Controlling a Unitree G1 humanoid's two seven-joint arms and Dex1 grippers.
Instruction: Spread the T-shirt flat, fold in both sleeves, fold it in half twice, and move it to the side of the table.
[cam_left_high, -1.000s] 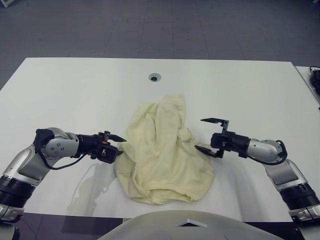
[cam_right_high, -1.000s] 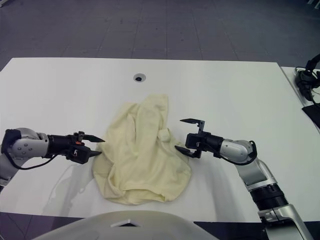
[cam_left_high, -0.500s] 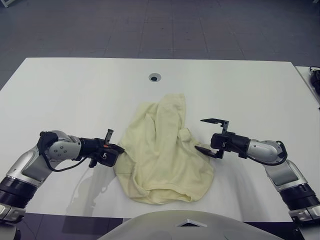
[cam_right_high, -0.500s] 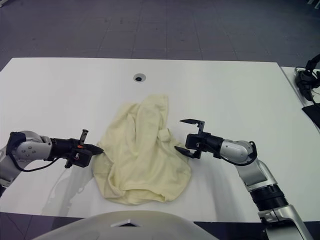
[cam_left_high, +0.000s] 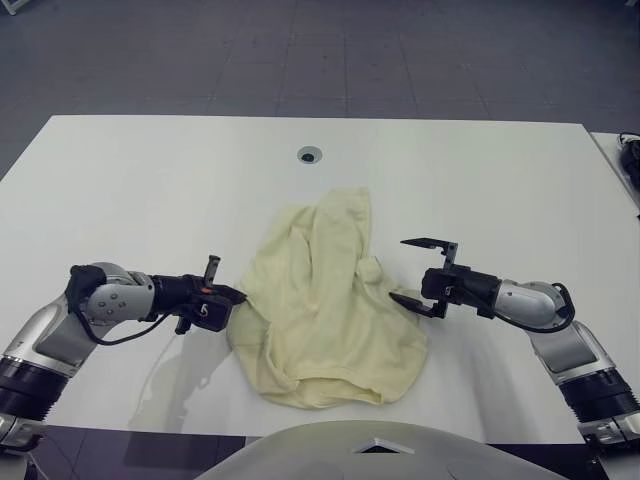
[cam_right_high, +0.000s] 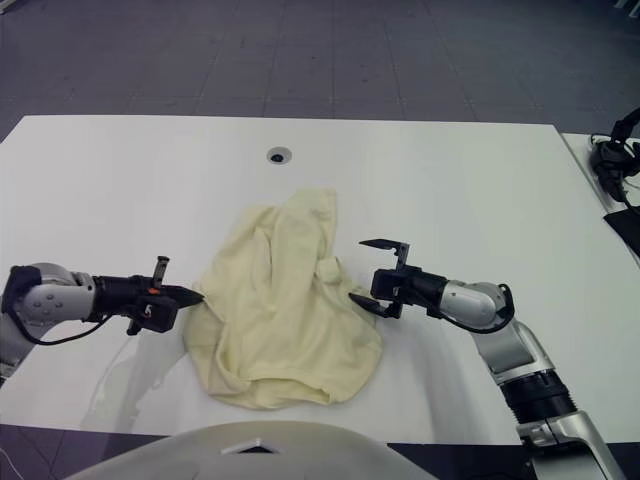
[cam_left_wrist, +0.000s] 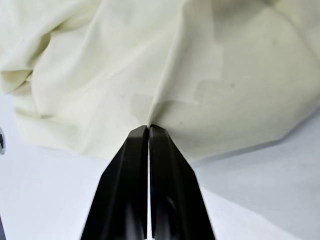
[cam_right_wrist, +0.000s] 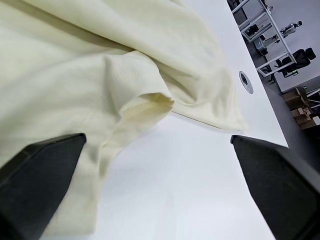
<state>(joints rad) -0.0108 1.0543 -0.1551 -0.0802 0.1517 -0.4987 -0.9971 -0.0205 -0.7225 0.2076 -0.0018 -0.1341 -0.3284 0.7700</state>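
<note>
A pale yellow T-shirt (cam_left_high: 325, 305) lies crumpled in a heap on the white table (cam_left_high: 150, 180), near its front middle. My left gripper (cam_left_high: 228, 297) is at the shirt's left edge. In the left wrist view its fingers (cam_left_wrist: 130, 170) are pressed together, with creases of cloth (cam_left_wrist: 165, 75) running into their tips. My right gripper (cam_left_high: 413, 271) stands open at the shirt's right edge, one finger raised and the other low by the cloth. A sleeve hem (cam_right_wrist: 146, 105) lies just ahead of its spread fingers (cam_right_wrist: 40, 180).
A round cable hole (cam_left_high: 310, 154) sits in the table behind the shirt. Dark cables and gear (cam_right_high: 612, 150) lie past the table's right edge. Bare tabletop stretches left, right and behind the shirt.
My left gripper has turned on its wrist and closed at the shirt's left edge, shifting slightly left in the last half second. The right arm and the shirt have hardly moved.
</note>
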